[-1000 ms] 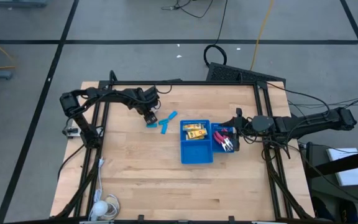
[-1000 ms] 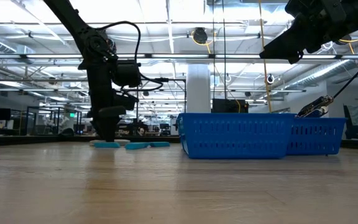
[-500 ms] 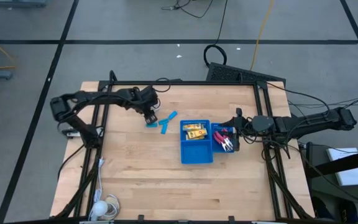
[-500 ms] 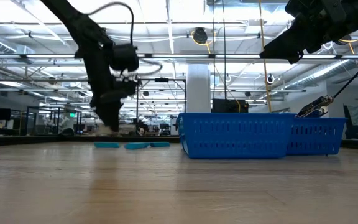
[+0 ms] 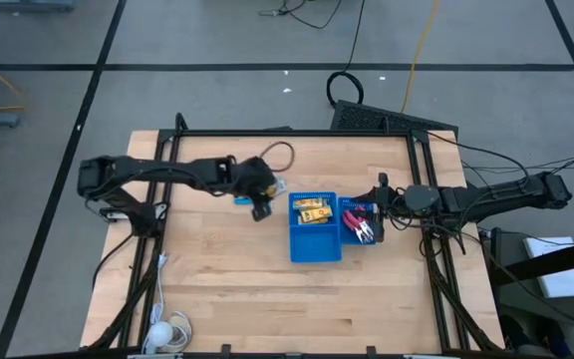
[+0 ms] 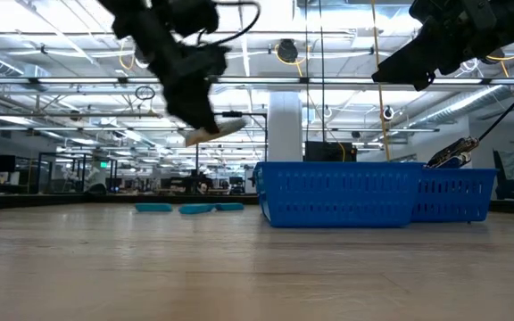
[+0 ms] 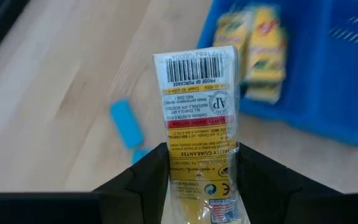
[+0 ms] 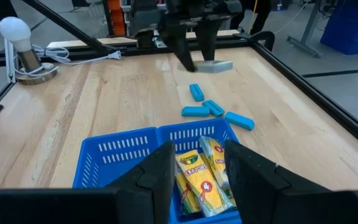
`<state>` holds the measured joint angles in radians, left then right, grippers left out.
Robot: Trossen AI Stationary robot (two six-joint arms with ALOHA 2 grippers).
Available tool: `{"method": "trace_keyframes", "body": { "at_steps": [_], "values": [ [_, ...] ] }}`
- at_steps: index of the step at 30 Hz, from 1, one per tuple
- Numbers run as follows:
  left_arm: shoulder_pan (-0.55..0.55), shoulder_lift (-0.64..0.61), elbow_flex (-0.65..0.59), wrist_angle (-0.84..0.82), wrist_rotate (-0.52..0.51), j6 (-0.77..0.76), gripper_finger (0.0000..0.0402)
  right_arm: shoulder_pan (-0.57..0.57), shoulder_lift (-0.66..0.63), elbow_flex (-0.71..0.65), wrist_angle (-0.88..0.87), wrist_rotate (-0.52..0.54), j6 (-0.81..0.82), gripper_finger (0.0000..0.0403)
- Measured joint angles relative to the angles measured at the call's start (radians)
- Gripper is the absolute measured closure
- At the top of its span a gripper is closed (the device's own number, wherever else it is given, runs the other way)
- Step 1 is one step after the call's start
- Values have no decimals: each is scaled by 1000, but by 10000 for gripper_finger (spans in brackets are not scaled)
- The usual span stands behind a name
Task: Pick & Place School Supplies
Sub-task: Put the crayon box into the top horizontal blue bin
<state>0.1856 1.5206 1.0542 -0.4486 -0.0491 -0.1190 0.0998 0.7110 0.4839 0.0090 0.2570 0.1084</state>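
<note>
My left gripper (image 5: 260, 191) hangs above the table, just left of the blue tray (image 5: 315, 249), and is shut on a yellow-orange packet (image 7: 197, 93). Several light-blue pieces (image 6: 190, 209) lie flat on the wood beneath it. More yellow packets (image 8: 199, 174) lie in the tray's left compartment. Red-handled tools (image 5: 363, 221) sit in the right compartment, one tip poking over the rim (image 6: 449, 153). My right gripper (image 8: 199, 163) is open and holds nothing. It hovers over the tray's right side (image 5: 379, 207). My left gripper pinches the packet's near end (image 7: 201, 167) between its two fingers (image 7: 157, 163), which lie on the packet's two long edges. The barcode end (image 7: 195, 67) sticks out past the fingertips. The packet is lifted clear of the table and juts out sideways, nearly level (image 6: 219, 130).
A black frame (image 5: 297, 133) borders the table's far, left and right sides. A white bulb lamp (image 5: 163, 335) and its cord sit at the near left corner. Bare wood lies on the near side of the tray (image 5: 297, 299).
My left gripper rose from the table beside the light-blue pieces. It swung to the right toward the blue tray, carrying the packet up with it. The blue pieces stayed where they were.
</note>
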Motion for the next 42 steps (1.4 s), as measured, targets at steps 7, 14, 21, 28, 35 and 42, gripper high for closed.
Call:
{"method": "trace_keyframes", "body": {
  "at_steps": [7,14,21,28,35,42],
  "values": [
    [-66,191,227,-8,-2,78,227,0,0,0,10,0,0,271],
    [-80,372,391,-41,10,148,227,0,0,0,9,0,0,271],
    [-83,447,411,-20,30,175,227,0,0,0,9,0,-8,271],
    [-83,490,411,-1,29,189,227,0,0,0,9,0,-12,271],
    [-90,489,411,8,31,181,205,0,0,0,9,0,-13,271],
    [-93,485,411,6,43,182,140,0,0,0,9,0,-15,271]
  ]
}}
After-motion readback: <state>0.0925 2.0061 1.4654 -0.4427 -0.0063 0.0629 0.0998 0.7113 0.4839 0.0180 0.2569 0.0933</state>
